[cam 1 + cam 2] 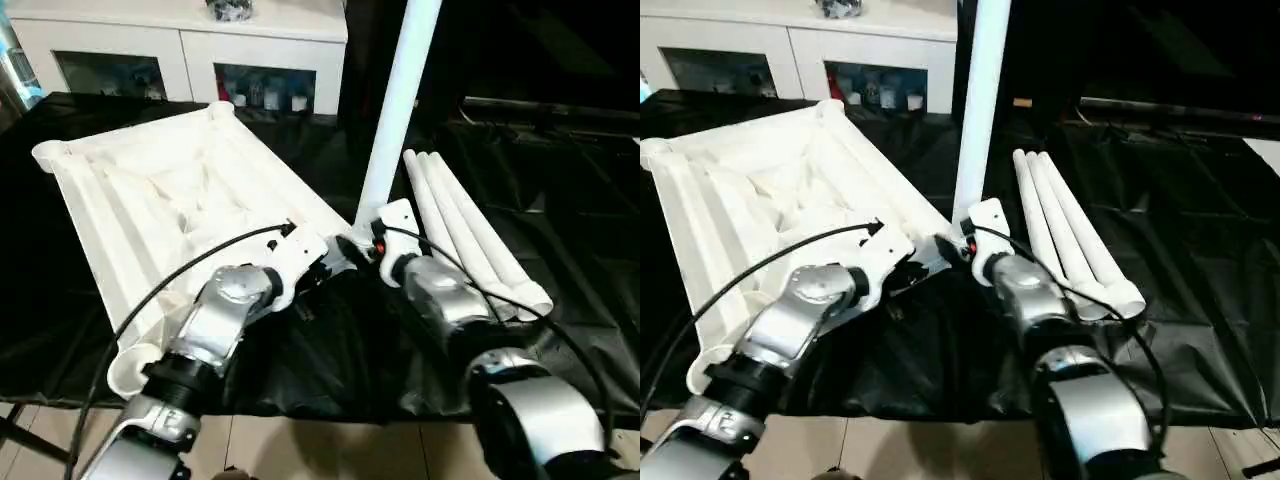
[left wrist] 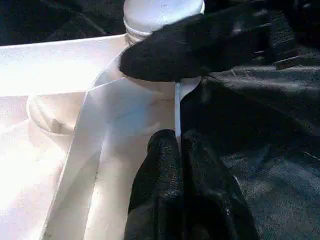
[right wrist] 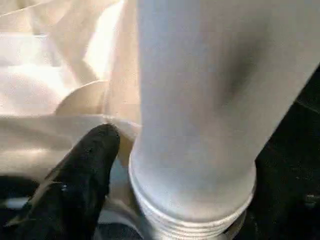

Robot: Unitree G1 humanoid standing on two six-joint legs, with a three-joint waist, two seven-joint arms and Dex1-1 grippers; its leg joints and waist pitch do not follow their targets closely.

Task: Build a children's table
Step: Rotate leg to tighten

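Observation:
The white tabletop [image 1: 170, 190] lies underside up on the black-draped work table, its ribs showing. One white leg [image 1: 400, 100] stands upright in the tabletop's near right corner socket, its threaded base [image 3: 195, 210] at the socket mouth. My right gripper [image 1: 360, 245] is open around that base. One black finger [image 3: 85, 175] stands just clear of the tube, and the other finger [image 2: 190, 45] is hidden behind it. My left gripper [image 2: 179, 137] is shut on the thin rim of the tabletop [image 2: 100, 65], right beside that corner.
Three more white legs [image 1: 470, 230] lie side by side on the black cloth [image 1: 570, 200] to the right of the tabletop. A white glass-door cabinet [image 1: 180, 50] stands behind the table. The table's front edge runs under my forearms, with tiled floor [image 1: 330, 450] below.

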